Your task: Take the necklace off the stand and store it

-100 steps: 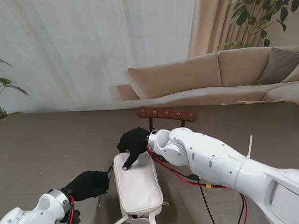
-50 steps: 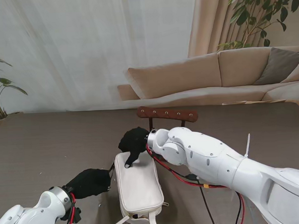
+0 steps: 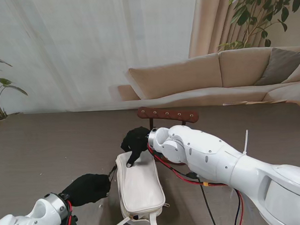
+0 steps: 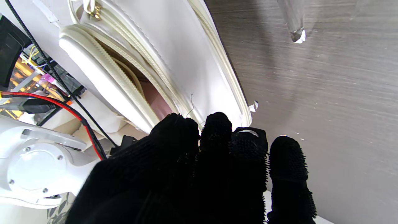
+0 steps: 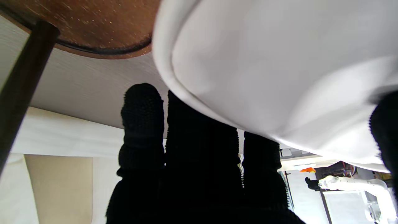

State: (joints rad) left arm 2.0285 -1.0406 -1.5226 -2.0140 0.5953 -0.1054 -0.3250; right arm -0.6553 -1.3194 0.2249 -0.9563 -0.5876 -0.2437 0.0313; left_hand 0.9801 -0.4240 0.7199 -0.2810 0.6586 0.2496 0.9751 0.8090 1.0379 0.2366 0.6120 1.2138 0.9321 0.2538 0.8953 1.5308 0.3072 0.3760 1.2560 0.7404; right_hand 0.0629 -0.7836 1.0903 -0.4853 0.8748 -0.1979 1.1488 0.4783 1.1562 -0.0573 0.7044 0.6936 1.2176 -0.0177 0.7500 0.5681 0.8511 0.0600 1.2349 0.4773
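From the stand camera I look down on the brown wood-grain table, which fills the lower part of the frame. Next in size is the white leather zip pouch with a strap, lying at about six o'clock from the table's centre, its long axis running away from me. At twelve o'clock from the pouch stands the dark wooden jewellery stand with a studded crossbar; in the right wrist view its round base and post sit just beside the pouch's end.

My right hand in its black knit glove is on the far end of the pouch, at the pouch's twelve o'clock. The right wrist view shows its fingers curled against the white leather, with the thumb at the other side, so I read it as gripping that end of the pouch.

My left hand, also black-gloved, sits at the pouch's nine o'clock, by its left edge. In the left wrist view the pouch's zip gapes open onto a brownish lining, and the fingertips are bunched by the open rim; whether they pinch it I cannot tell.

The thin necklace itself I cannot make out in any view, neither on the crossbar nor in the pouch.
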